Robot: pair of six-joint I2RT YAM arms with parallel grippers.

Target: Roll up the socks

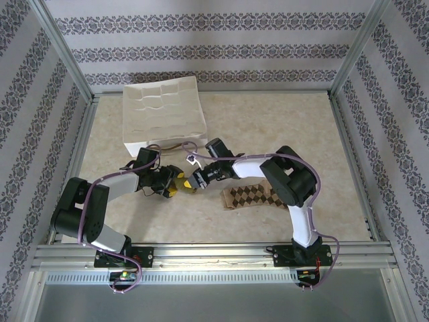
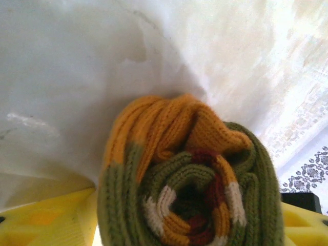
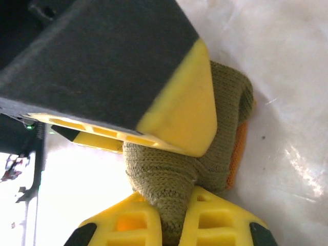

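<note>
Left wrist view: the olive sock (image 2: 189,179) is a roll between the open fingers of the left gripper (image 1: 171,186), its end being pinched by the right gripper (image 3: 174,218). The argyle sock (image 1: 251,196) is being shown flat on the table (image 1: 281,124): 1 of 2 seems nearly rolled.

Was lit brightly and evenly from overhead in the top view; threw only soft, pale shadows on the table (image 1: 268,121) beneath both arms. Looked sharp across the middle, but splayed the straight frame posts (image 1: 62,47) outward toward the top corners.

Glared white across the upper half of the left wrist view, with detail washed out and hazy there, yet rendered the knit of the rolled green sock (image 2: 189,184) crisply. Blurred the yellow fingers (image 2: 41,220) at the bottom edge.

Burned out to plain white at the lower left of the right wrist view, softened the big dark finger (image 3: 92,61) close to the lens, and caught small glints on the table at right.
</note>
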